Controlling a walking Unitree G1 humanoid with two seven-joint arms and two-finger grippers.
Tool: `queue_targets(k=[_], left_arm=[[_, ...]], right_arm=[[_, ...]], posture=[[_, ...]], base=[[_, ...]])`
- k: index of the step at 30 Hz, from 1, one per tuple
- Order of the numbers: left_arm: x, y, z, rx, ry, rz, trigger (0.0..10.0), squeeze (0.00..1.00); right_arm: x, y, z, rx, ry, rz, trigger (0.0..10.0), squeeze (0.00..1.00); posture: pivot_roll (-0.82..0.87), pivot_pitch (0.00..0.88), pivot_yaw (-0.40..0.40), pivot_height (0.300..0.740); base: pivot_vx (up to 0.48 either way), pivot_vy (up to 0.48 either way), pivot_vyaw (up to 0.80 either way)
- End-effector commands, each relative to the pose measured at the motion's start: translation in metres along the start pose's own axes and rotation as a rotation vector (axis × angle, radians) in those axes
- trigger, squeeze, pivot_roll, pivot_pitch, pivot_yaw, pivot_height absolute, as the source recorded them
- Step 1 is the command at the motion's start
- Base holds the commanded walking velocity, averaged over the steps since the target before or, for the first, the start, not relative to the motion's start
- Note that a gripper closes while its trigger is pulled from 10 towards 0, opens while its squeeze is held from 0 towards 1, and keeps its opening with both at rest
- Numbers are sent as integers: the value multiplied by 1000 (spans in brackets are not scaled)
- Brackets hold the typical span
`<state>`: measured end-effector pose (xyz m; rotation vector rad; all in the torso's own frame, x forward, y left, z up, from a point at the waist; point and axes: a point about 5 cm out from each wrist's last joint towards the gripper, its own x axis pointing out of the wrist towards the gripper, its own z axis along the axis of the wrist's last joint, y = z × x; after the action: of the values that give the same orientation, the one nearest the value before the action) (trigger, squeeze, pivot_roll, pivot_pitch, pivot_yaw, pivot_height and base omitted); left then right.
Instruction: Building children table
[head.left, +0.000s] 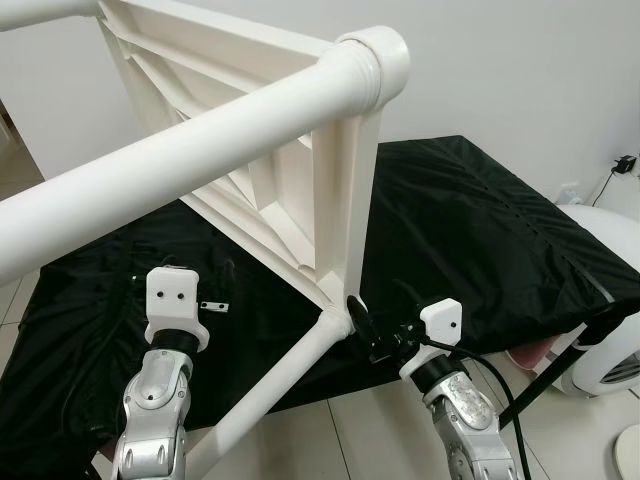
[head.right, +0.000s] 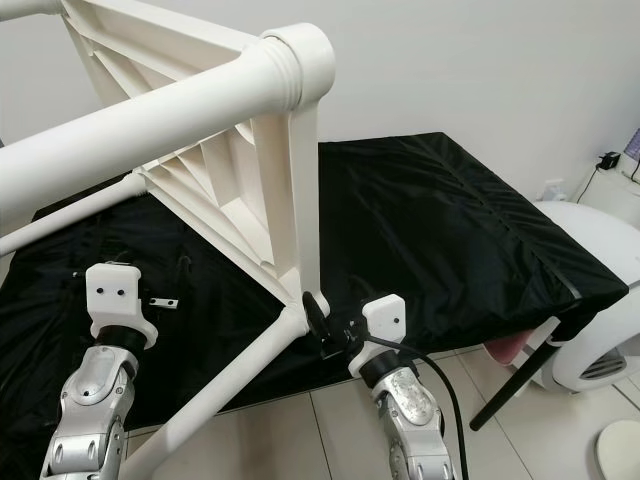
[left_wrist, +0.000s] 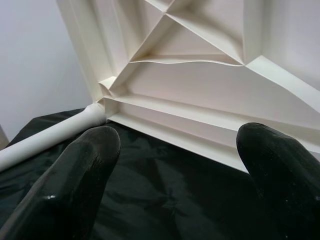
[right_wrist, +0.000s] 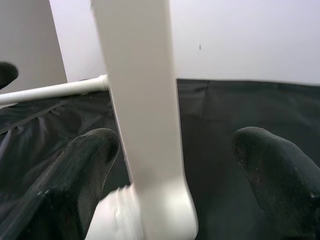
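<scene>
I am looking down at a white plastic children's table (head.left: 300, 200) that is standing tipped on its edge on a low surface draped in black cloth (head.left: 480, 230), its ribbed underside facing me. At least three round white legs (head.left: 200, 140) are already seated in its corners, one reaching towards the camera, one running down past the cloth's edge to the tiled floor (head.left: 350, 430); I cannot tell about a fourth, so most of the assembly is looking done.

My right gripper (head.left: 365, 325) is sitting at the lower corner joint, its black fingers (right_wrist: 75, 175) spread wide on either side of the table's rim, not closing on it. My left gripper (left_wrist: 175, 175) is hovering over the cloth, its fingers (left_wrist: 75, 175) also wide apart and holding nothing, pointing at the ribbed underside.

A small metal piece (head.left: 212, 305) beside the left wrist is part of the gripper. What I judge is remaining: checking that corner and setting the table upright.
</scene>
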<state>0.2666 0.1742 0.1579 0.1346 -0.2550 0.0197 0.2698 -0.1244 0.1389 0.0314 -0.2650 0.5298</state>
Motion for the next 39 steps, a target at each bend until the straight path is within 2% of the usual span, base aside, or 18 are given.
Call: queue_targets(k=[1,11,15,22,26,30,39], left_arm=[[-2,4,2,20,-3,82,10000,0],[-6,-5,14,43,-40,23,10000,0],[-10,-12,18,53,-51,-11,10000,0],[-14,-19,21,58,-58,-35,10000,0],[-15,-20,21,61,-54,-43,10000,0],[-16,-22,22,71,-48,-55,10000,0],[-19,-25,22,77,-40,-56,10000,0]], right_arm=[[5,-1,4,-2,-8,30,10000,0],[22,-8,15,4,-33,91,10000,0],[32,-8,21,15,-34,181,10000,0],[38,-7,23,24,-23,256,10000,0],[44,-7,26,19,-34,269,10000,0],[58,-7,36,17,-65,283,10000,0],[71,-6,47,26,-84,290,10000,0]], posture=[[-27,40,14,740],[3,50,-13,740],[15,54,-26,740],[25,61,-32,740],[26,68,-32,740],[28,68,-31,740],[34,76,-43,740]], base=[[0,0,0],[0,0,0],[0,0,0],[0,0,0],[0,0,0],[0,0,0],[0,0,0]])
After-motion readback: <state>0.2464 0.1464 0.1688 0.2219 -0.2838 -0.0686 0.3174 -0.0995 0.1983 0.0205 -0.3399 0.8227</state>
